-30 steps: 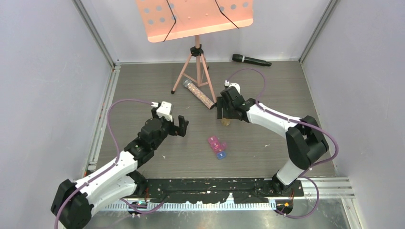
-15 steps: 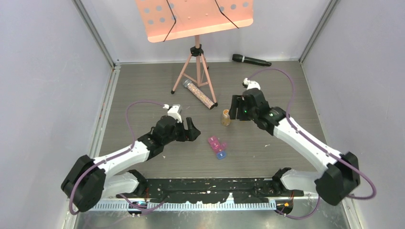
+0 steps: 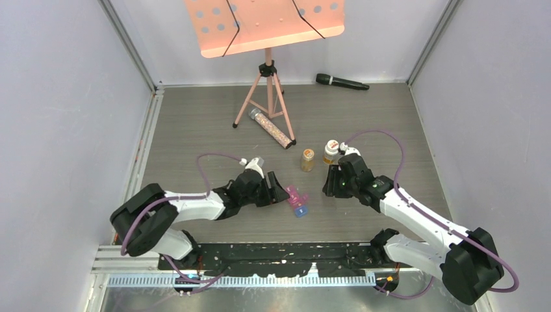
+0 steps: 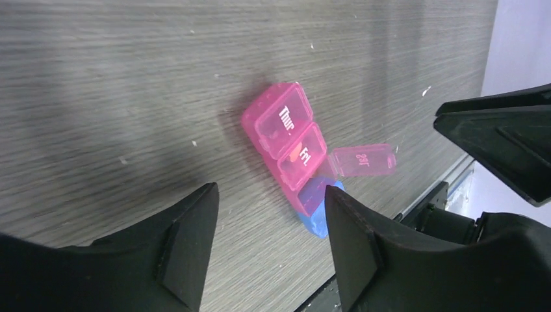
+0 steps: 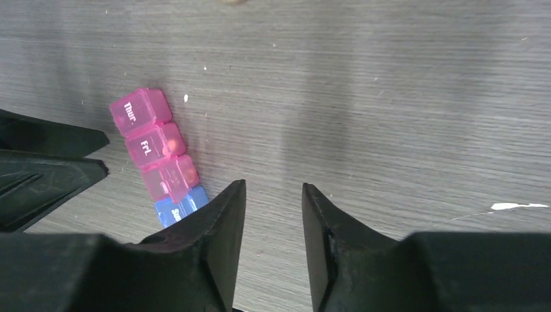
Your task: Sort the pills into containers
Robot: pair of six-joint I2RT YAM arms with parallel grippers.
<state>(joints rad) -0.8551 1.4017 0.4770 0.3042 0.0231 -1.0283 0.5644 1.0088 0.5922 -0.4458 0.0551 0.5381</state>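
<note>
The pill-box strip (image 3: 296, 199) lies flat on the table between the two grippers, pink compartments marked Thur and Fri and a blue end. In the left wrist view the pill-box strip (image 4: 290, 142) has one pink lid (image 4: 361, 160) flipped open, and an orange spot shows through the Fri compartment. My left gripper (image 3: 279, 190) is open and empty just left of the strip, its jaws low over the table (image 4: 269, 195). My right gripper (image 3: 329, 186) is open and empty (image 5: 273, 188), just right of the strip (image 5: 154, 144).
A small amber bottle (image 3: 307, 159) and a white-capped bottle (image 3: 331, 151) stand behind the right gripper. A clear tube of speckled beads (image 3: 271, 129) lies by the pink music stand's tripod (image 3: 267, 97). A black microphone (image 3: 342, 82) lies at the back wall.
My right gripper moved away from the amber bottle and near beside the pill box. My left gripper reached right, up to the strip. The white-capped bottle has come into view.
</note>
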